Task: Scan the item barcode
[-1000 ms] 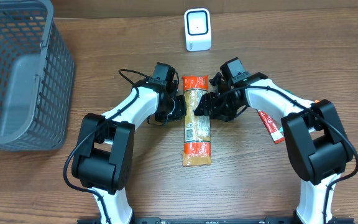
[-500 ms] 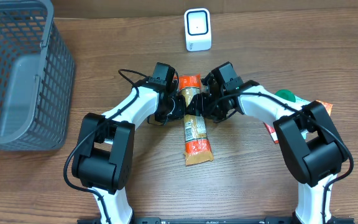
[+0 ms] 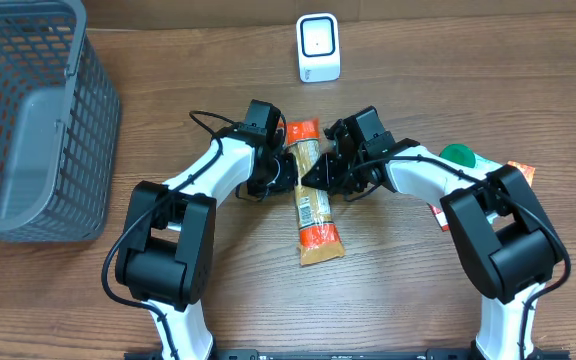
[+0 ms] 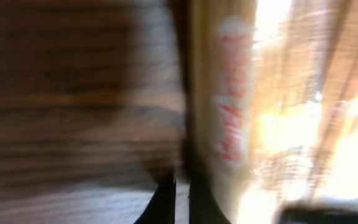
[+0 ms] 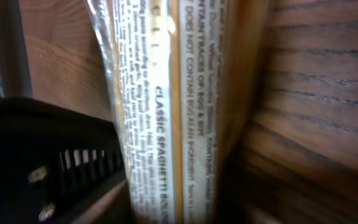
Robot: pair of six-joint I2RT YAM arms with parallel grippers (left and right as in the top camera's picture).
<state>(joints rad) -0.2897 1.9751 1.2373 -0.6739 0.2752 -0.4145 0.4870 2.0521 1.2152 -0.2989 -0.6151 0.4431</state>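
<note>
A long spaghetti pack with orange ends lies slightly tilted on the wooden table, its white printed label facing up. My right gripper is closed across its upper part from the right. In the right wrist view the pack fills the frame up close, running down between the jaws. My left gripper rests shut against the pack's left edge. Its dark fingers are nearly together beside the blurred pack. The white scanner stands at the back, beyond the pack's top end.
A grey mesh basket fills the far left. Behind and partly under the right arm lie a red packet, a green item and an orange item. The left gripper's black body shows in the right wrist view.
My right gripper has moved left onto the pack and closed on it. The pack's upper end has swung left, so it now lies tilted. The left gripper has stayed shut in place.
</note>
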